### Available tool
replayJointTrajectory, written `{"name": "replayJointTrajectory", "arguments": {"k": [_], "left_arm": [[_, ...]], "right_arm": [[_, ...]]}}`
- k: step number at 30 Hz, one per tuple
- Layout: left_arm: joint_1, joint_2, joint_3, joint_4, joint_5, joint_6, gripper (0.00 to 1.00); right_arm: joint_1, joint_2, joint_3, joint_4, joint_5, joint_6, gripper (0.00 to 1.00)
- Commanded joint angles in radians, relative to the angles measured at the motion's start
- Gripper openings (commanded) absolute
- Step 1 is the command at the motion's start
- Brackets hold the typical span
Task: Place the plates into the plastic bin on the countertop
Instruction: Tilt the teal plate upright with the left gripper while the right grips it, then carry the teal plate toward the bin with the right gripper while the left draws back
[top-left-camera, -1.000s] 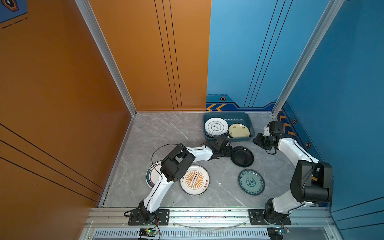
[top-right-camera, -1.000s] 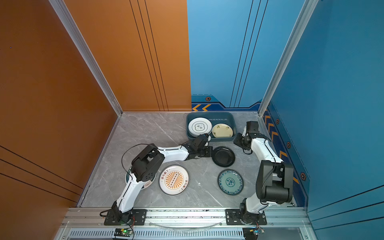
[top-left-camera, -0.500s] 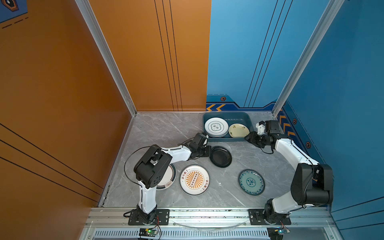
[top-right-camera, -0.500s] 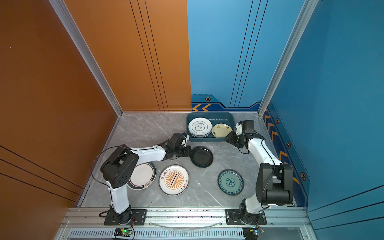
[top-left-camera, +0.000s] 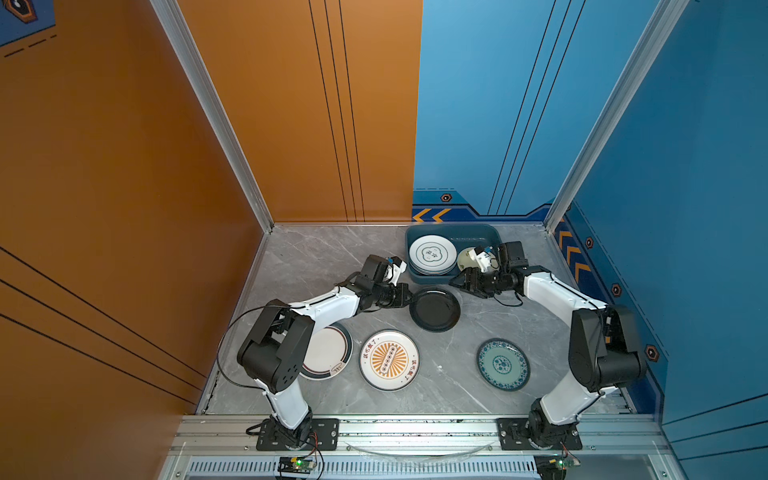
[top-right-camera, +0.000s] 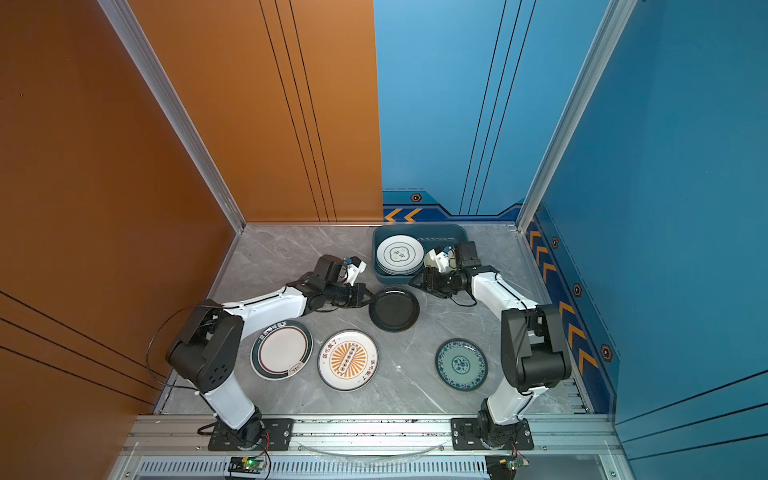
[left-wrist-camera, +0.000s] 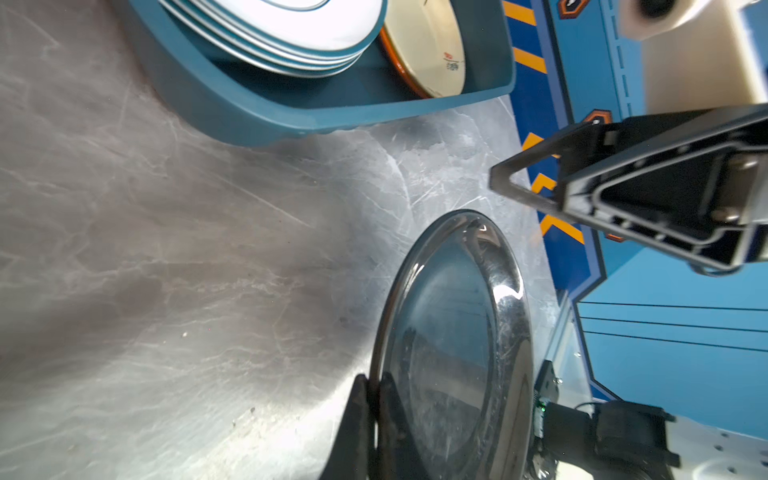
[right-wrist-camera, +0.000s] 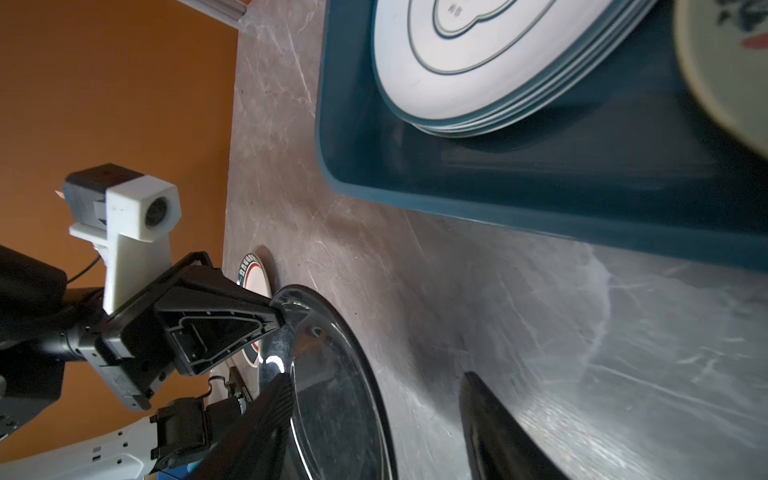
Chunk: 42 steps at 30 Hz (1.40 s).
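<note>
In both top views a black plate (top-left-camera: 435, 309) (top-right-camera: 394, 309) is held up just in front of the plastic bin (top-left-camera: 453, 231) (top-right-camera: 419, 230). My left gripper (top-left-camera: 409, 300) (left-wrist-camera: 376, 386) is shut on its left rim. My right gripper (top-left-camera: 455, 283) (right-wrist-camera: 374, 378) is open at the plate's far right edge, and the rim (right-wrist-camera: 332, 395) lies between its fingers untouched. A stack of white cloud-emblem plates (top-left-camera: 432, 254) (right-wrist-camera: 478, 62) and a cream plate (top-left-camera: 466, 258) (left-wrist-camera: 432, 50) lie in the bin. A dark-rimmed white plate (top-right-camera: 281, 349), a sunburst plate (top-left-camera: 389, 359) and a teal plate (top-left-camera: 503, 364) lie on the countertop (top-left-camera: 324, 257).
Both forearms reach low over the countertop towards the middle. The bin stands against the back blue wall (top-left-camera: 478, 124), with an orange wall (top-left-camera: 124, 166) on the left. An aluminium rail (top-left-camera: 415, 428) runs along the front edge.
The left gripper lifted the black plate and carried it leftward and its elbow swung out to the left. The right gripper moved left from beside the bin to the plate's edge and opened wider.
</note>
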Motion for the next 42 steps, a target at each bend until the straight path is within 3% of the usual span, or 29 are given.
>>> {"name": "replayJointTrajectory", "arguments": {"k": [1, 12, 25, 36, 42], "left_arm": [[0.027, -0.041, 0.009, -0.038, 0.066, 0.037, 0.0], [0.054, -0.008, 0.133, -0.088, 0.05, 0.059, 0.0], [0.055, 0.058, 0.229, -0.163, -0.011, 0.105, 0.02], [0.066, -0.033, 0.179, -0.261, -0.156, 0.157, 0.53], [0.091, -0.172, 0.063, -0.228, -0.269, 0.157, 0.96]], "right_arm": [[0.015, 0.018, 0.03, -0.039, -0.061, -0.038, 0.66], [0.09, 0.068, 0.023, 0.041, -0.184, 0.017, 0.58], [0.106, 0.067, 0.009, 0.07, -0.185, 0.052, 0.12], [0.028, 0.027, 0.062, 0.049, -0.085, 0.112, 0.0], [-0.047, 0.016, 0.147, -0.049, 0.066, 0.107, 0.0]]}}
